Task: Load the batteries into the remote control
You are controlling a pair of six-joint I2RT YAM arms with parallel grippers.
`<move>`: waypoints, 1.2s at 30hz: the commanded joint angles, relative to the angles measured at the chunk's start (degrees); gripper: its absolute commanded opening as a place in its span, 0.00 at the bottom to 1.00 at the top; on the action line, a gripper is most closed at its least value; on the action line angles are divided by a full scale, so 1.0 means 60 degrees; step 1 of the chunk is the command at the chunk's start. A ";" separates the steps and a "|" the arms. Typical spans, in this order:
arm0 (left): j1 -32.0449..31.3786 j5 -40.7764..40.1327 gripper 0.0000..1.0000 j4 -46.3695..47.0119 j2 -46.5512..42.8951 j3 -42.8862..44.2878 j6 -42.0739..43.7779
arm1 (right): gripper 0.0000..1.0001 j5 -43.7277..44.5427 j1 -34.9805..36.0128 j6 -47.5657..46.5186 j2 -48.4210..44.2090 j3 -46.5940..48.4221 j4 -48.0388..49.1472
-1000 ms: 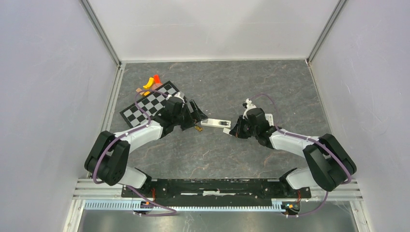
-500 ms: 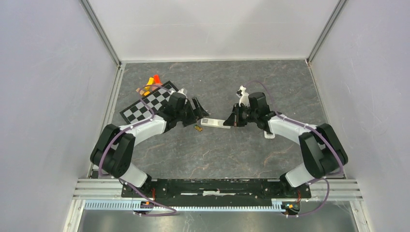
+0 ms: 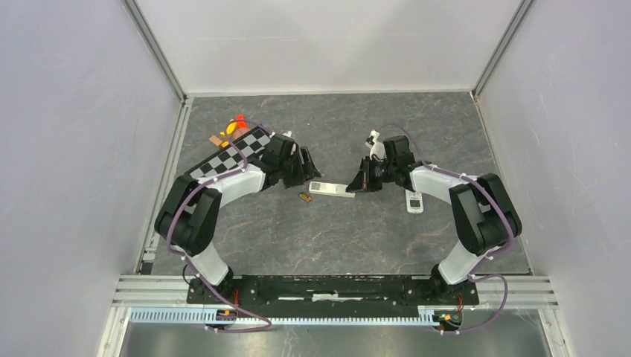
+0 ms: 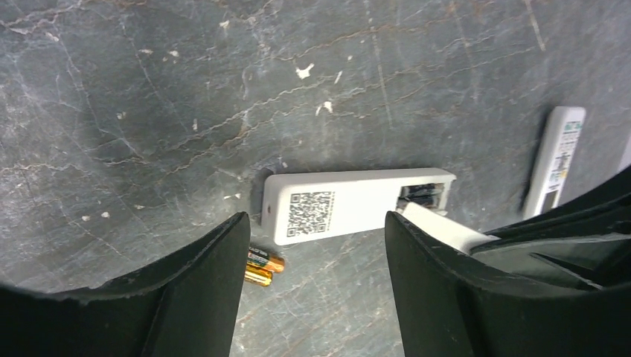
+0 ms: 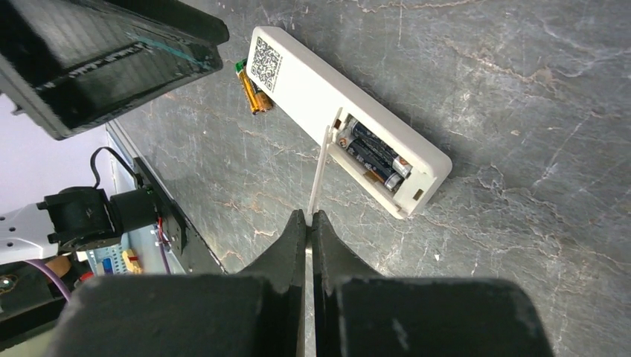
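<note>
White remote point(image 4: 350, 204) lies face down on the grey stone-look table point(image 4: 149, 89), code sticker up, its battery bay open with two dark batteries point(image 5: 376, 158) inside. My right gripper point(image 5: 307, 219) is clenched on the thin bay cover point(image 5: 321, 167), whose far end meets the bay. My left gripper point(image 4: 316, 219) hangs spread above the sticker end, grasping nothing. Two loose batteries point(image 4: 262, 268), gold-banded, lie together just beside that end. Another narrow white piece point(image 4: 558, 160) lies apart.

Dark grey, marble-veined tabletop point(image 3: 335, 238), boxed in by plain pale panels: left wall point(image 3: 74, 149), back wall point(image 3: 327, 44), right wall point(image 3: 573, 149). Aluminium posts point(image 3: 154, 48) stand at the back corners. A metal rail point(image 3: 145, 288) lines the near edge. Soft, even light.
</note>
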 commanded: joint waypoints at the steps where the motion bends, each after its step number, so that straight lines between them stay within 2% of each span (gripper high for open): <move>1: 0.0034 -0.0113 0.72 -0.0150 0.0283 0.0373 0.0608 | 0.00 -0.0233 -0.0195 0.0221 0.0152 0.0161 0.0034; 9: 0.0037 -0.0113 0.68 -0.0097 0.0595 0.0360 0.0722 | 0.00 -0.0724 -0.0421 0.1166 0.0414 -0.0259 0.1165; 22: 0.0030 0.0204 0.61 0.0085 0.1012 0.0373 0.0897 | 0.00 -0.1469 -0.0515 0.2065 0.0775 -0.0626 0.1973; 33: 0.0035 0.0268 0.56 0.0131 0.1149 0.0388 0.1004 | 0.00 -0.1755 -0.0646 0.2511 0.1013 -0.0703 0.2071; 36: 0.0042 0.0281 0.56 0.0117 0.1163 0.0388 0.1022 | 0.00 -0.1510 -0.0667 0.2217 0.0998 -0.0563 0.1708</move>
